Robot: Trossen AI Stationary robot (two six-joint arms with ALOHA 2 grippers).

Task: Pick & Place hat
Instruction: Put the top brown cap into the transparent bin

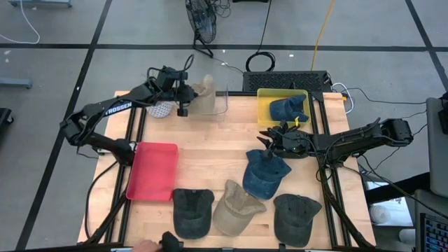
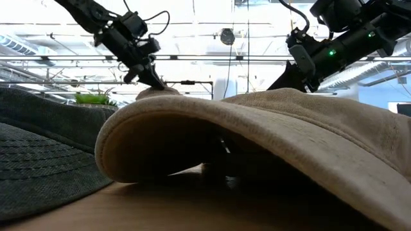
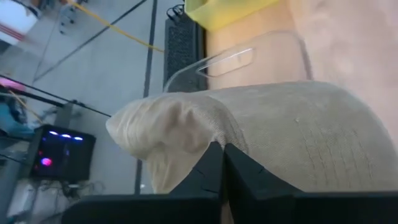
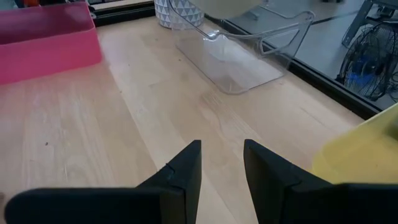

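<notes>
Beige hat [image 1: 201,98] held above the clear tray [image 1: 218,105] at the table's far edge, left gripper [image 1: 183,105] pinching its fabric with fingers pressed together, right gripper [image 1: 269,137] spread and empty beside the yellow bin [image 1: 262,105], over a blue cap [image 1: 264,173].

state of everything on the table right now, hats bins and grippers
left gripper: shut on beige hat, held over clear bin
right gripper: open, empty
yellow bin: holds a denim hat
red bin: empty
blue hat: lying on table
</notes>
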